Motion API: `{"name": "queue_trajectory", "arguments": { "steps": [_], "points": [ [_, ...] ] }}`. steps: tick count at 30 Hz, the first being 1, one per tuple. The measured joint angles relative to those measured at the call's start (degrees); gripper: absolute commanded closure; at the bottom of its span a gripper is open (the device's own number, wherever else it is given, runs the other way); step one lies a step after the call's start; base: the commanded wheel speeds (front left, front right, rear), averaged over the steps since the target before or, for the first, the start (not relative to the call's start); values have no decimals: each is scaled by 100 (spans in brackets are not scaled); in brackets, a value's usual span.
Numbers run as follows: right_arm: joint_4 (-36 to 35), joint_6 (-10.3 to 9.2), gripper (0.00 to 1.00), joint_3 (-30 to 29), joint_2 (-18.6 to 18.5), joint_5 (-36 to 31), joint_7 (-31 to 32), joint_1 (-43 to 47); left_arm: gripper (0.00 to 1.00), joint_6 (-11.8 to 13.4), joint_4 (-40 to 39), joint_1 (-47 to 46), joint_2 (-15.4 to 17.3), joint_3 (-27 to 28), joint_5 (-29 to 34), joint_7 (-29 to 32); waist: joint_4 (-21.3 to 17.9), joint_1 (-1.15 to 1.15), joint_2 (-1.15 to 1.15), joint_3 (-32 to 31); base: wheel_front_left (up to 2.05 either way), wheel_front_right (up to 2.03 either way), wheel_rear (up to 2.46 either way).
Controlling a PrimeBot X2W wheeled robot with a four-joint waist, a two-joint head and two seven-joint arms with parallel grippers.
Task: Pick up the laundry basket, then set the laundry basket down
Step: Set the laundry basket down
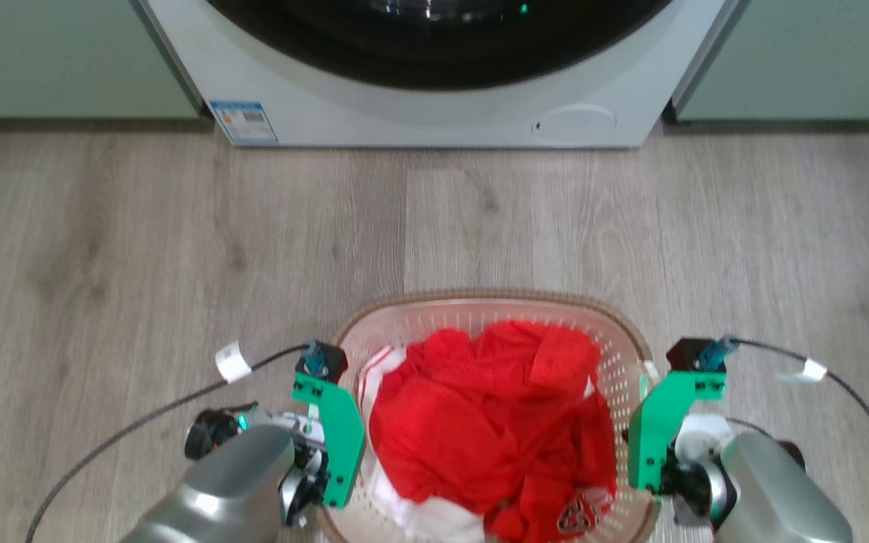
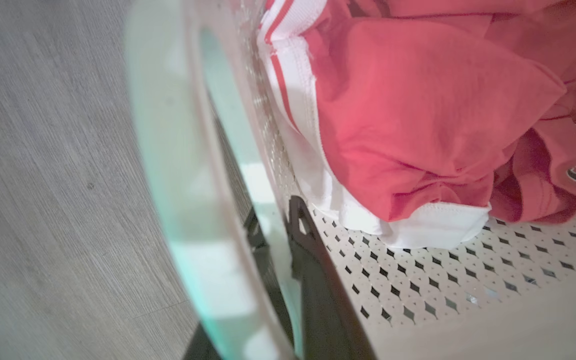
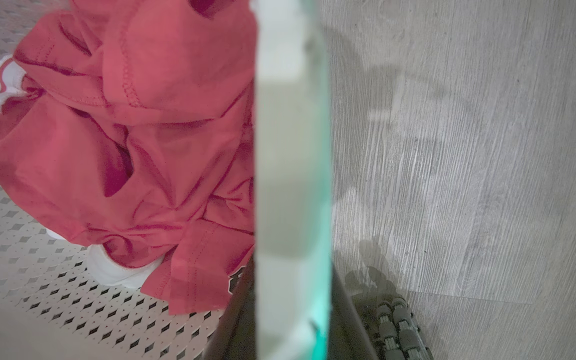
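Two claws hold the laundry basket (image 1: 619, 354) between them: we see the left claw (image 2: 273, 217) clenched on one white side handle (image 2: 188, 200), a finger (image 2: 318, 290) inside the basket, and the right claw (image 3: 292, 272) clenched on the opposite handle (image 3: 290, 150). Red clothes (image 1: 495, 422) lie heaped between the claws, and we cannot tell whether the basket touches the floor (image 1: 178, 249).
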Motion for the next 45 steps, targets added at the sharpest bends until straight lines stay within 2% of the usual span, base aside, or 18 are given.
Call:
{"name": "queue_trajectory", "arguments": {
  "steps": [5,14,30,37,45],
  "points": [
    [-4,0,100,-16,-1,-27,-121,-248,100,47,-2,-236,0,11,52,-107,-24,0,0,319,0,0,0],
    [114,0,100,56,-2,-203,-531,-1075,100,43,245,-935,-57,243,40,-455,-65,1,0,1292,0,0,0],
    [1179,4,100,266,55,-301,-1447,-2595,100,-13,1050,-2076,-363,337,62,-1132,-51,1,0,2929,0,0,0],
    [1591,10,100,375,68,-263,-1923,-2851,100,-29,1058,-2232,-370,237,27,-1312,95,0,0,3259,0,0,0],
    [1997,11,100,537,67,-131,-2193,-3099,100,60,1001,-2292,-365,42,-121,-1403,181,0,0,3458,0,0,0]
  ]
}}
